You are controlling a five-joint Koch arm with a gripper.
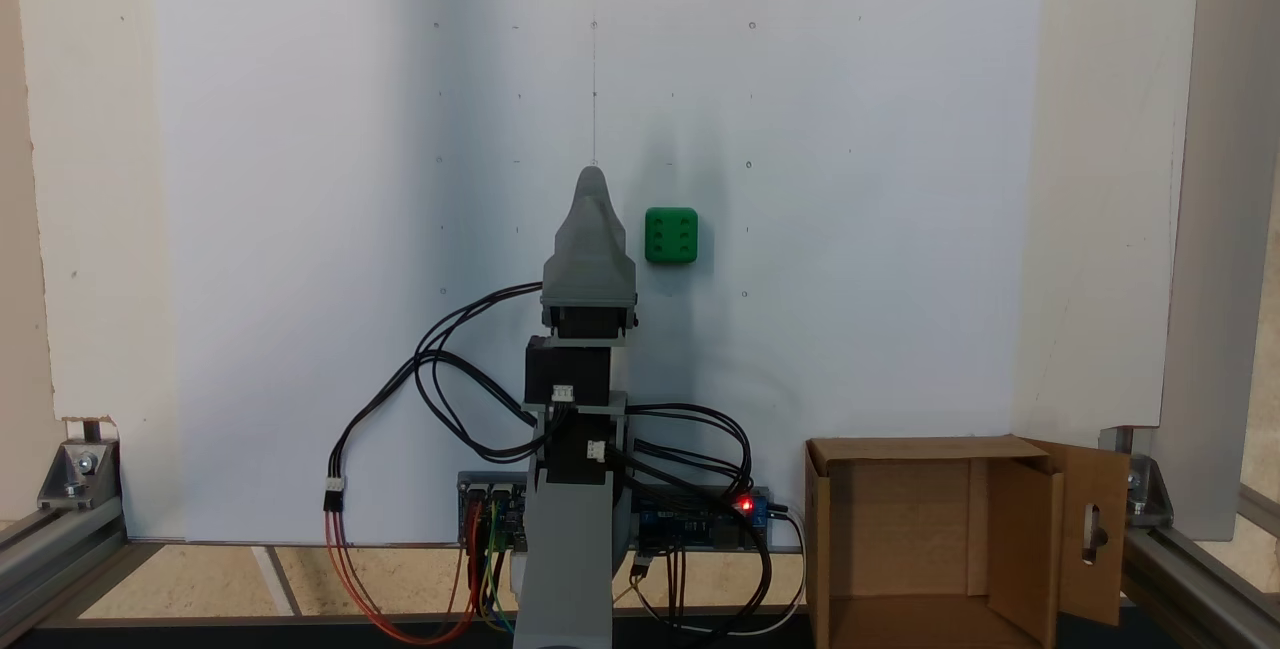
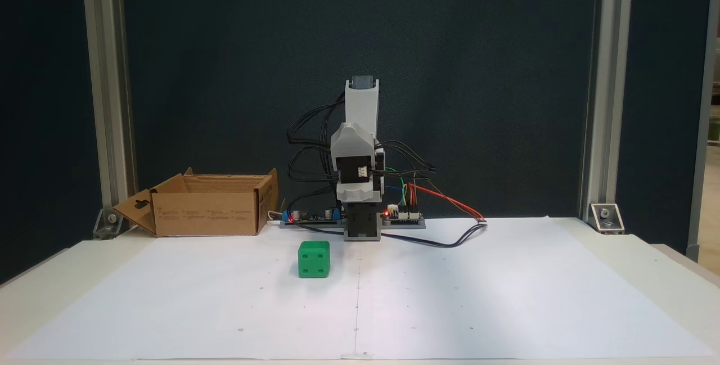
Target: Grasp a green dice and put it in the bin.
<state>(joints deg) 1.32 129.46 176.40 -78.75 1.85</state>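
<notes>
The green dice (image 1: 671, 235) lies on the white paper sheet, its six-pip face up; in the other fixed view the green dice (image 2: 314, 259) sits just left of the arm's base. My gripper (image 1: 592, 179) points forward over the white sheet with its grey jaws together in one point and nothing between them. Its tip is a short way left of the dice and clear of it. The bin (image 1: 905, 449), an open brown cardboard box with a slotted flap, stands at the lower right; in the other fixed view the bin (image 2: 205, 213) is at the back left.
Black and coloured cables (image 1: 450, 399) loop around the arm's base beside the circuit boards (image 1: 700, 519). Aluminium frame posts (image 2: 107, 100) stand at the table's corners. The white sheet (image 2: 506, 297) stretches wide on both sides of the dice.
</notes>
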